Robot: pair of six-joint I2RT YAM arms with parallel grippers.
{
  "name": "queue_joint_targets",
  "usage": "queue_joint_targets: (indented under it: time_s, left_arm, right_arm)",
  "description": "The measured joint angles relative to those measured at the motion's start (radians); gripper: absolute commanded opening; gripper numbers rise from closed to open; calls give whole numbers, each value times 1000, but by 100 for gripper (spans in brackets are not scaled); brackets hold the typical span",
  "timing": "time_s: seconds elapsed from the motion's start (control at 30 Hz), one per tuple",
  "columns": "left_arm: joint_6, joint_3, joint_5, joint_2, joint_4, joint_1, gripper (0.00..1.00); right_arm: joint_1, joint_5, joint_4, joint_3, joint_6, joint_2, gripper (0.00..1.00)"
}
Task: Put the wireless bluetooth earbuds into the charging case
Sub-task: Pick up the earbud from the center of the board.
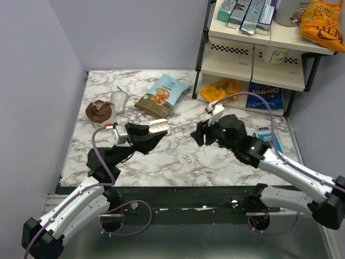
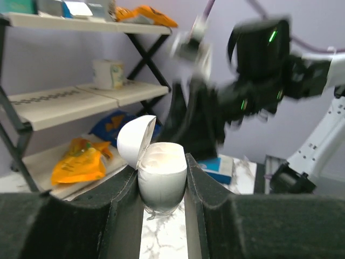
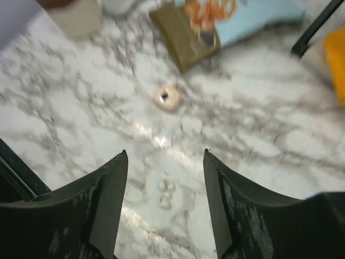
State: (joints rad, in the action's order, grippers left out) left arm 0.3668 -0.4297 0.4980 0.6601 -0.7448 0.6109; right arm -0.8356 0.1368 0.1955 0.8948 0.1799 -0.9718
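- The small white clamshell charging case [image 2: 161,181] is clamped lid-open in the left tool [image 1: 146,135], apparently to present its cavity.
- Two tiny white rounded earbuds [image 3: 165,193] lie on the marble worktop [image 1: 108,162], right of the case.
- The right tool [image 3: 165,152] is spread wide over them, likely for picking.

We find the top external view bright and sharp, lit softly and evenly from overhead; the marble table [image 1: 161,164] carries only faint, diffuse shadows beneath the arms. In the left wrist view the charging case [image 2: 161,175] is in focus and evenly lit, darkening to shadow at its base, where it sits between the black fingers [image 2: 210,216], which are close to the lens and soft. Behind it, motion blur smears the right arm [image 2: 264,48]. The right wrist view is soft throughout: the snack bag [image 3: 215,13] is streaked, a patch of glare lies on the marble, and the earbuds [image 3: 165,193] show only as faint pale blobs.
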Motion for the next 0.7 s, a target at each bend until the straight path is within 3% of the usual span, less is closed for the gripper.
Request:
queue_joint_targets:
  time_s: [0.13,0.33,0.5,0.7]
  left_arm:
    - [-3,55,-85,-52,-52,0,0]
    - [-3,65,-131,-55,-85,0,0]
    - [-3,65,-133,-60,-85,0,0]
    - [-3,66,-133,-66,-84,0,0]
  right_arm:
    - [0,-34,31,-99,97,-186,64]
    - [0,-63,37,-98,134,-343,62]
    - [-3,-87,29,-98,133,-390,55]
    - [-65,-154,-19,-129,105,-389,59]
